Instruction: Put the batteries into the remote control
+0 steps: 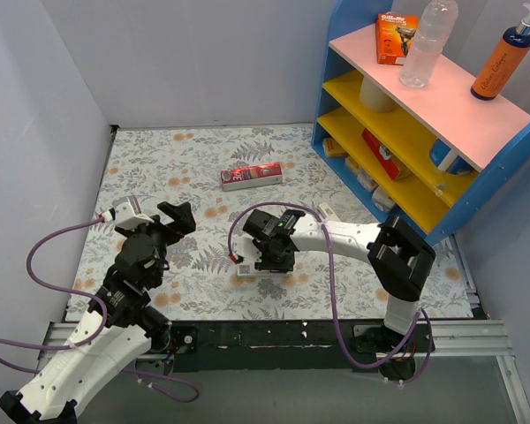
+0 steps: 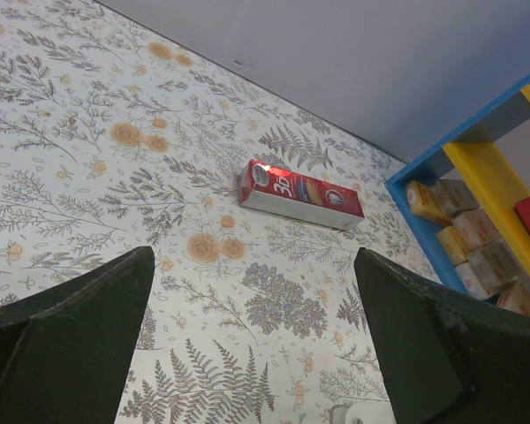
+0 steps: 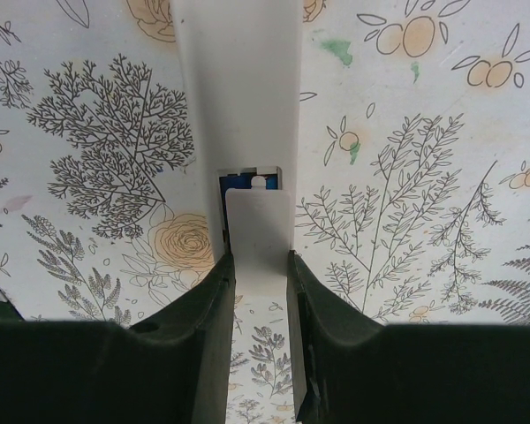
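Floral tabletop (image 1: 203,168) spreads beneath both arms. Our left claw (image 2: 252,258) hangs wide and empty, the red carton (image 2: 305,196) well ahead of it. Our right claw (image 3: 259,258) pinches the white cover (image 3: 258,230) at the near end of the remote control (image 3: 238,79). Just beyond its tips a blue battery (image 3: 238,181) shows seated. We judge loading nearly done, with only closing the cover left.

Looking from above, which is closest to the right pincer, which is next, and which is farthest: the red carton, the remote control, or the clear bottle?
1. remote control: right under the right pincer, which grips it.
2. red carton: farther back, near the middle.
3. clear bottle: far back right, on top of the shelf.
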`<state>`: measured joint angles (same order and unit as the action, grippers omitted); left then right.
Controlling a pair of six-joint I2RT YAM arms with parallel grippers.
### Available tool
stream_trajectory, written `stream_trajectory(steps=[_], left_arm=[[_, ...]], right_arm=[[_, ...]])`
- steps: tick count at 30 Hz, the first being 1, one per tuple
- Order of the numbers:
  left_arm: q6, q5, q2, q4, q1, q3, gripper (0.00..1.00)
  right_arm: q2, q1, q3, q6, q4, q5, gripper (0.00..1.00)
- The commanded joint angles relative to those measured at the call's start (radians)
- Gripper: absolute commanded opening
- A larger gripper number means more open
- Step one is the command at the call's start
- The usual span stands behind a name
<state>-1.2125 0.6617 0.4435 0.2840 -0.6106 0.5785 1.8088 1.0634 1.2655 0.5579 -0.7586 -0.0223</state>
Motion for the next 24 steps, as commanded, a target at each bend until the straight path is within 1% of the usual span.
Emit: stream_trajectory(steps=[1, 4, 5, 10, 11, 13, 18, 20, 21, 22, 24], left_arm=[[0.001, 0.006, 0.0, 0.006, 0.005, -0.003, 0.98], [0.001, 0.007, 0.001, 0.007, 0.003, -0.003, 0.98], [0.001, 0.007, 0.003, 0.007, 0.003, -0.002, 0.98], [0.001, 0.006, 0.001, 0.006, 0.005, -0.003, 0.98], [0.001, 0.007, 0.001, 0.007, 0.003, -0.003, 0.98], [0.001, 0.006, 0.001, 0.007, 0.003, -0.003, 0.98], [-0.001, 0.006, 0.003, 0.006, 0.003, -0.003, 0.98], [-0.002, 0.004, 0.004, 0.007, 0.005, -0.002, 0.98], [-0.002, 0.004, 0.004, 0.007, 0.005, -0.003, 0.98], [-0.002, 0.006, 0.004, 0.007, 0.003, -0.003, 0.98], [-0.002, 0.004, 0.006, 0.007, 0.003, -0.003, 0.98]], right_arm=[[-0.009, 0.007, -0.008, 0.02, 0.007, 0.012, 0.29], [-0.003, 0.006, -0.006, 0.02, 0.007, 0.015, 0.3], [-0.002, 0.006, -0.008, 0.02, 0.007, 0.013, 0.32], [-0.009, 0.006, -0.005, 0.02, 0.008, 0.013, 0.32], [-0.011, 0.006, -0.005, 0.022, 0.007, 0.013, 0.36], [-0.016, 0.006, -0.002, 0.02, 0.005, 0.015, 0.38], [-0.026, 0.006, 0.0, 0.02, 0.005, 0.015, 0.39], [-0.034, 0.006, 0.002, 0.02, 0.005, 0.047, 0.4], [-0.037, 0.006, 0.003, 0.022, 0.004, 0.05, 0.4], [-0.039, 0.007, 0.002, 0.023, 0.005, 0.051, 0.43], [-0.045, 0.006, 0.002, 0.022, 0.004, 0.053, 0.43]])
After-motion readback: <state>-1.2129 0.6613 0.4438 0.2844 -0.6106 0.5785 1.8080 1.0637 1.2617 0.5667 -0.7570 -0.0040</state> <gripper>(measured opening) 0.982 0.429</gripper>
